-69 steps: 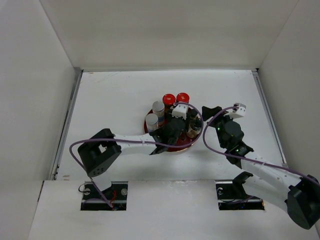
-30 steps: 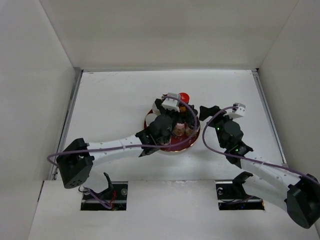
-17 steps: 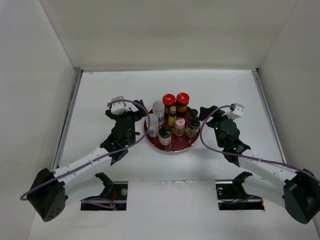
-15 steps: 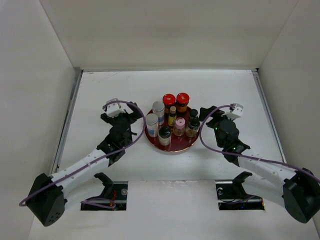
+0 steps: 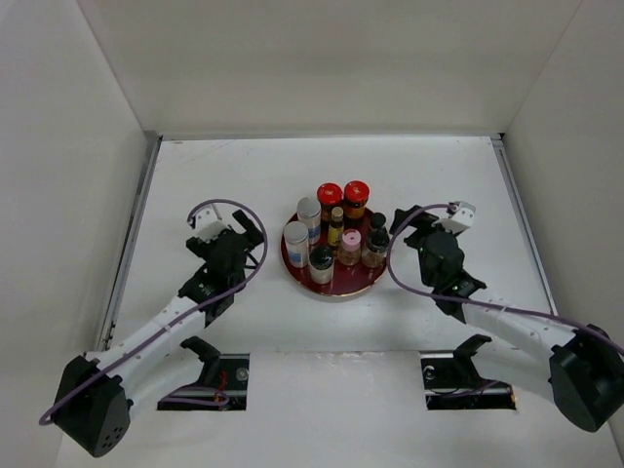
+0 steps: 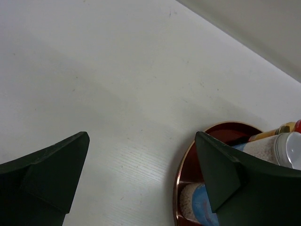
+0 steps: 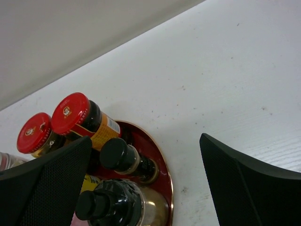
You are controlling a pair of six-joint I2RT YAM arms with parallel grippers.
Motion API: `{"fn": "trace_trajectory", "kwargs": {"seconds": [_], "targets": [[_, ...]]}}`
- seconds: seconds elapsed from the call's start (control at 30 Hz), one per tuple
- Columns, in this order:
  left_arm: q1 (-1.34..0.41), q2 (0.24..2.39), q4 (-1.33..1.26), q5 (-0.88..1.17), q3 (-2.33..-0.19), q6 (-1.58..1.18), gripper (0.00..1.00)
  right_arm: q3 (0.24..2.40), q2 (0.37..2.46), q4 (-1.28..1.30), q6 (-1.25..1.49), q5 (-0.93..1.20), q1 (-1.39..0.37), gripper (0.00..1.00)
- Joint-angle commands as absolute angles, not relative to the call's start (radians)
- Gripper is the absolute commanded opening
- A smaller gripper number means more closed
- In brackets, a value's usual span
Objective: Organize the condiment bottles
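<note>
Dark red lacquer rims the round tray (image 5: 341,284) in the middle of the counter (image 5: 224,175), and all nine condiment bottles (image 5: 336,234) stand upright inside it, long axes vertical, caps pointing at the overhead camera. The red-capped jars (image 5: 330,193) sit side by side at the far rim, the slim amber bottle (image 5: 336,214) just in front of them, the silver-capped jars (image 5: 295,232) on the left, the pink-capped jar (image 5: 350,240) near the centre and the black-capped bottles (image 5: 376,234) toward the near and right sides. Two seconds ago the left arm lay across the tray and hid several bottles. It has since swung away, and the left pincer (image 6: 141,139) now hangs spread wide and holding nothing, just left of the tray's rim. The right pincer (image 7: 146,139), likewise wide and holding nothing, has barely shifted and faces the tray's right rim. White counter stretches from the tray to the walls (image 5: 322,68) at the left, back and right, with a metal rail (image 5: 132,244) along the left edge.
</note>
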State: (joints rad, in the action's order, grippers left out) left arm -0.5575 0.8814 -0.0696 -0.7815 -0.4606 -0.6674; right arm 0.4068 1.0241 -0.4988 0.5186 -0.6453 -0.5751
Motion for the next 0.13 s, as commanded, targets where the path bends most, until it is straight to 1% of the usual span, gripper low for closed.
{"fn": "trace_trajectory", "kwargs": {"seconds": [0.0, 0.1], "targets": [[-0.584, 0.888, -0.069, -0.758, -0.509, -0.681, 1.00, 0.459, 1.023, -0.519, 0.485, -0.670, -0.574, 1.00], [-0.602, 0.905, -0.078, -0.758, -0.523, -0.654, 1.00, 0.463, 1.002, -0.506, 0.482, -0.670, -0.574, 1.00]]}}
